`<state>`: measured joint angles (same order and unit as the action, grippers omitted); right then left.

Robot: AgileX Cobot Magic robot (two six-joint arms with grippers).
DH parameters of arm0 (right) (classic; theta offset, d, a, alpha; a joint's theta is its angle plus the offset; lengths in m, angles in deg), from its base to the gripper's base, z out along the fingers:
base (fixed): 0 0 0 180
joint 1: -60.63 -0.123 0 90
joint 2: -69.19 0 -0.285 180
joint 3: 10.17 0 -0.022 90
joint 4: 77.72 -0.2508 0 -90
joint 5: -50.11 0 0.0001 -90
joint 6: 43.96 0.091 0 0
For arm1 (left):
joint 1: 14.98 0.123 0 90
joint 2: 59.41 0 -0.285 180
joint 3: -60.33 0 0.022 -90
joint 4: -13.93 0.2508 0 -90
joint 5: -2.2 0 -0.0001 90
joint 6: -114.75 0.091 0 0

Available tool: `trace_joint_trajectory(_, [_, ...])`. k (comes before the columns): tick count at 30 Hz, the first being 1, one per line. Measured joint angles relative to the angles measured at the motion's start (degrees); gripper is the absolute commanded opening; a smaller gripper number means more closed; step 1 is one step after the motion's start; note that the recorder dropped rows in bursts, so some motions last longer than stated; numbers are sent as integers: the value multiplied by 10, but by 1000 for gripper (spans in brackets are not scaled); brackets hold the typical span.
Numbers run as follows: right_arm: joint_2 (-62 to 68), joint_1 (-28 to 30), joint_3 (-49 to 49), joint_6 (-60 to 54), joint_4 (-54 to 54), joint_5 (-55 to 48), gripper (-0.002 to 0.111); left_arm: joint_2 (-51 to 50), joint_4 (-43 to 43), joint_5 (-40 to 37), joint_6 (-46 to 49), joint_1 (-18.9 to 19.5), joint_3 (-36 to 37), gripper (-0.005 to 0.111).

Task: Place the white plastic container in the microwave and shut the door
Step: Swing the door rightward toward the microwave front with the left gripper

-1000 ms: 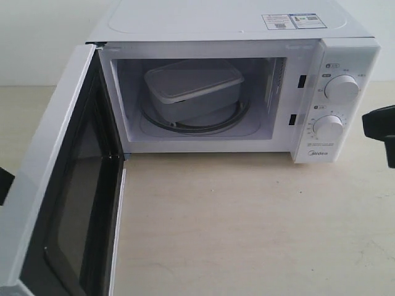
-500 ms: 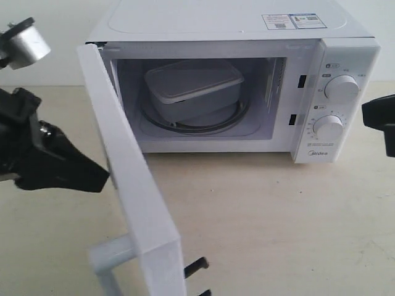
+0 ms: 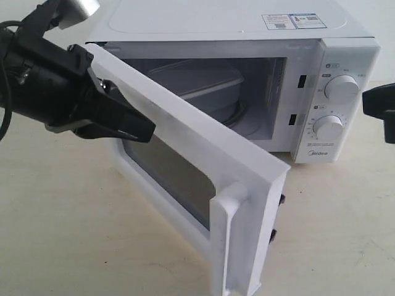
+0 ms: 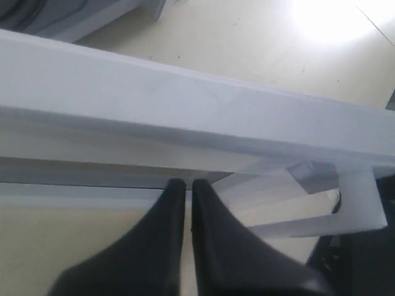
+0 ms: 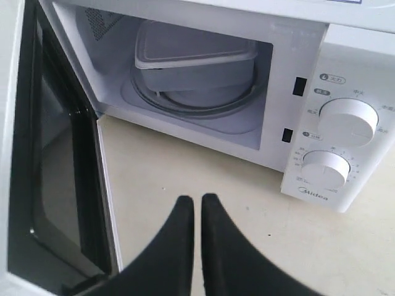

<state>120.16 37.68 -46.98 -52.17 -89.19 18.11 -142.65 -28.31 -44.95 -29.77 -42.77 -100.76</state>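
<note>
The white plastic container (image 3: pixel 207 83) sits inside the microwave (image 3: pixel 216 24) on the turntable (image 5: pixel 185 110), so only the door (image 3: pixel 191 129), standing about half-shut at the microwave's front, is left to handle. It looks light, stiff and smooth and free on its hinge, so a flat push should serve better than a grip, best nearer the handle (image 3: pixel 225 240) than the hinge for leverage. The left gripper (image 4: pixel 183 183), fingers together and empty, has its tips at the door's outer face near the hinge; the right gripper (image 5: pixel 196 200), fingers likewise together, hangs off the microwave's knob side.
</note>
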Motion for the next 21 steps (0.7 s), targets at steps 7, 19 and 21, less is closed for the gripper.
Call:
trace_joint_trajectory(7, [-48, 0, 0, 8, 0, 0, 0, 3, 12, -7, 2, 0, -19, 4])
trace_joint_trajectory(19, [-68, -16, 0, -112, -246, -30, 0, 90, 64, -22, -37, 0, -19, 4])
trace_joint_trajectory(21, [-51, -16, 0, -138, -281, -40, 0, 127, 98, -20, -76, 0, -14, 4])
